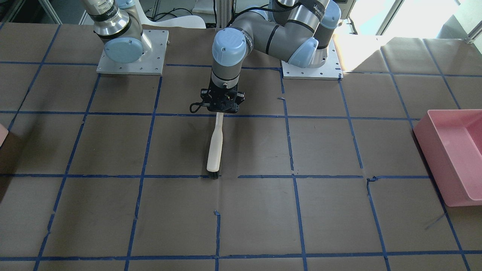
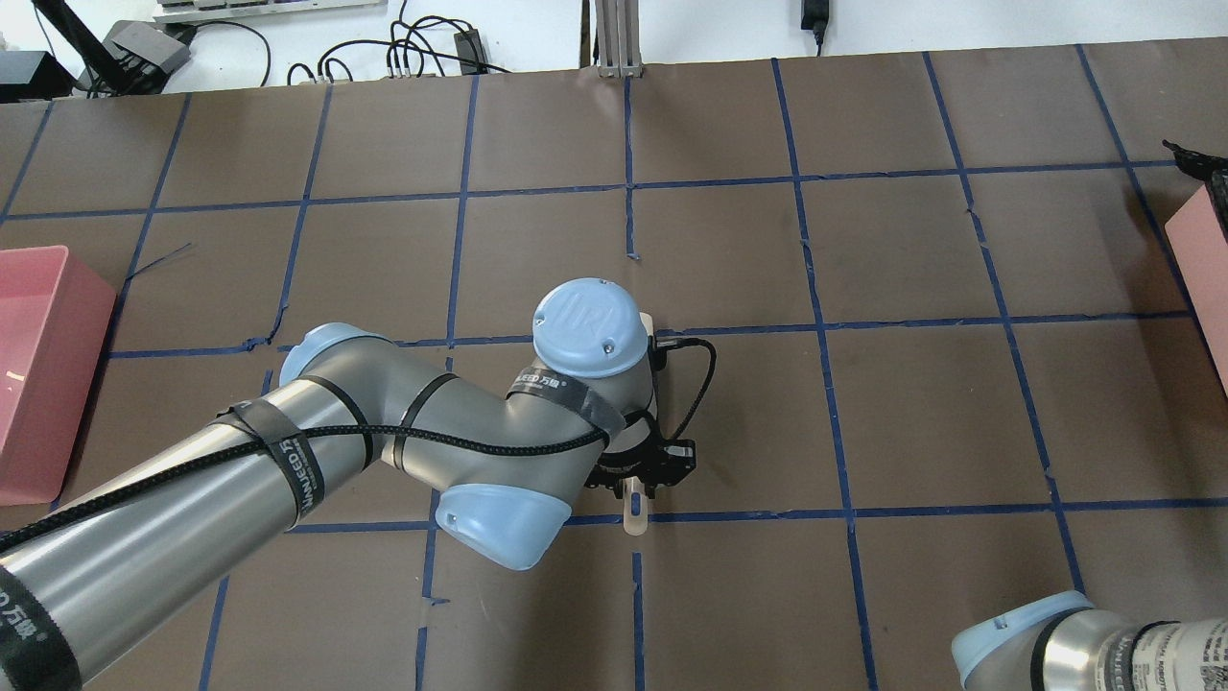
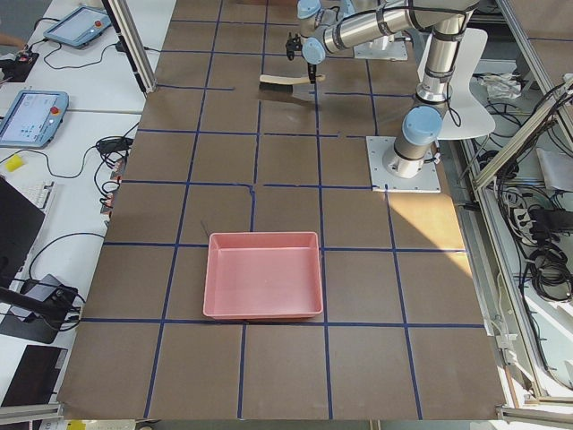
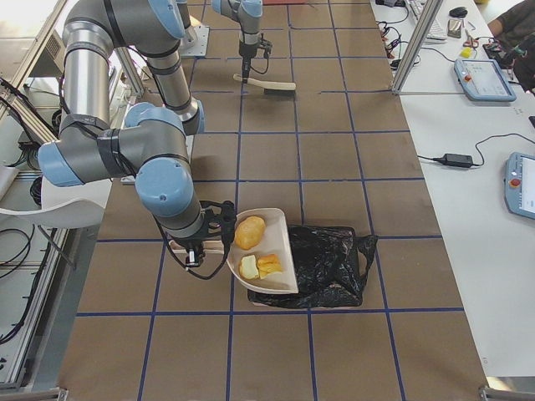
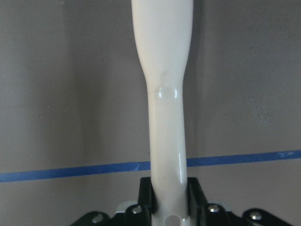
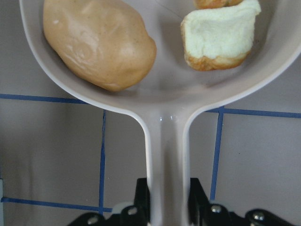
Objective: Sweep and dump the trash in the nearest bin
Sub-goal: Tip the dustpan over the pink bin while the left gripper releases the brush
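Sweeping looks done, dumping left. Right pincer (image 6: 169, 200) is pinching the handle of the cream plastic dustpan (image 6: 169, 99), held about level at the table's (image 1: 256, 218) right-end edge, partly over a crumpled black plastic bag (image 4: 330, 259). The pan holds a brown potato-like lump (image 6: 96, 42), a pale bread-like chunk (image 6: 218, 35) and an orange bit (image 4: 269, 265). The pale peach-pink bin (image 2: 1204, 259) shows only a corner there; contents hidden. Left pincer (image 1: 220, 110) pinches the cream-handled, black-bristled brush (image 1: 215, 145) mid-table, bristles down on the paper. The bright pink rectangular tub (image 3: 264, 305) at the left-end edge looks near empty.
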